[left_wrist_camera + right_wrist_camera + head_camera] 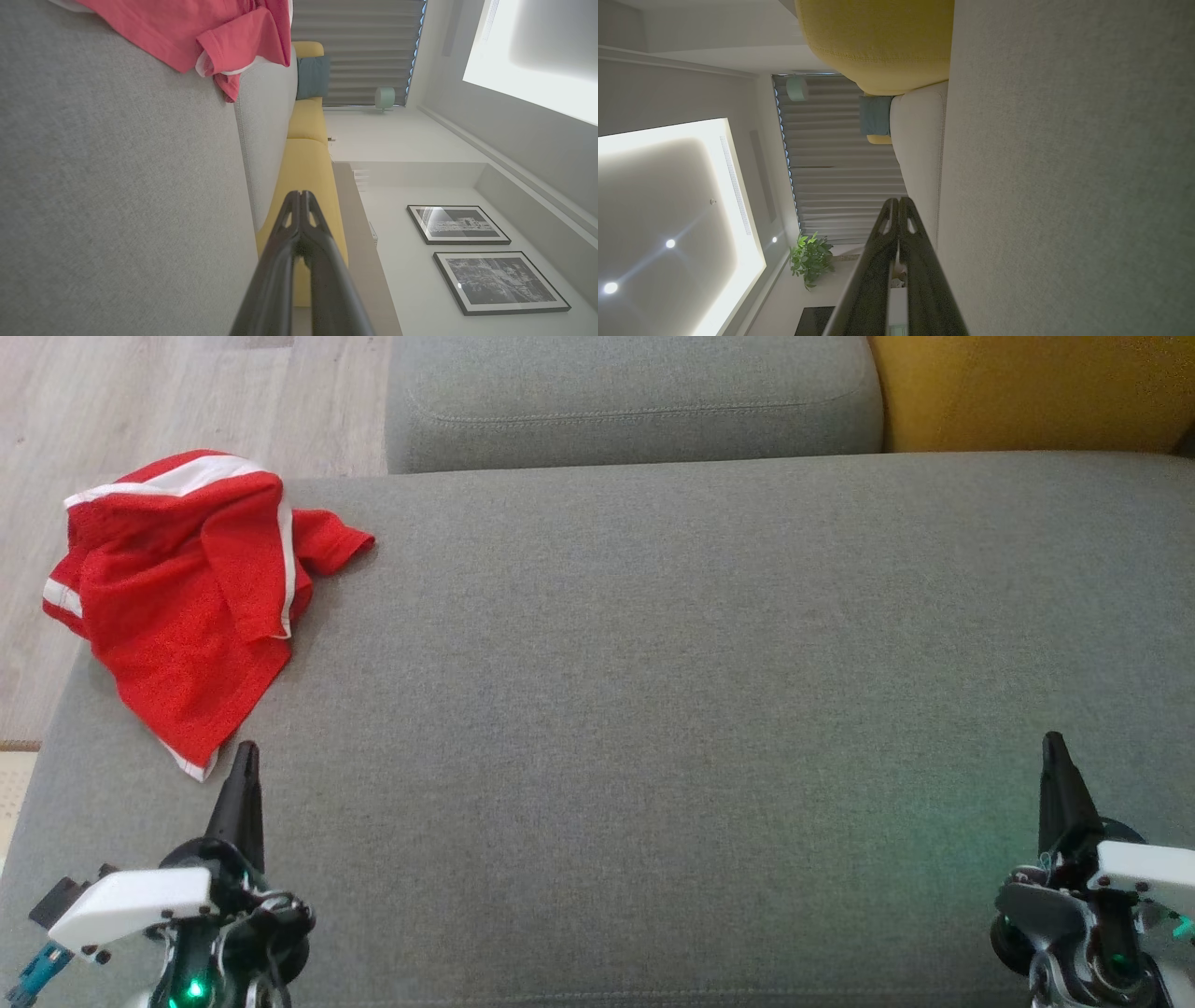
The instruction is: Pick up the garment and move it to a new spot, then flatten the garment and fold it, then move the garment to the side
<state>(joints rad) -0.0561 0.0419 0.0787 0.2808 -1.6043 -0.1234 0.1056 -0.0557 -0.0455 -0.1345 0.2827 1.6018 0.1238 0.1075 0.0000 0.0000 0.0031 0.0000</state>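
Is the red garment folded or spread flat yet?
Neither: the red garment lies crumpled in a heap on the grey cushion, at its far left corner, layers bunched unevenly.

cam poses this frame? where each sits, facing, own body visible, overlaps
Head view: on the head, facing forward-down at the grey seat; left gripper and right gripper below, shut.
Left wrist view: on that wrist, rolled sideways, along its shut fingers across the seat to the curtain.
Right wrist view: on that wrist, rolled oppositely, along its shut fingers to that curtain.
Shared: head and left wrist views both show the red garment.
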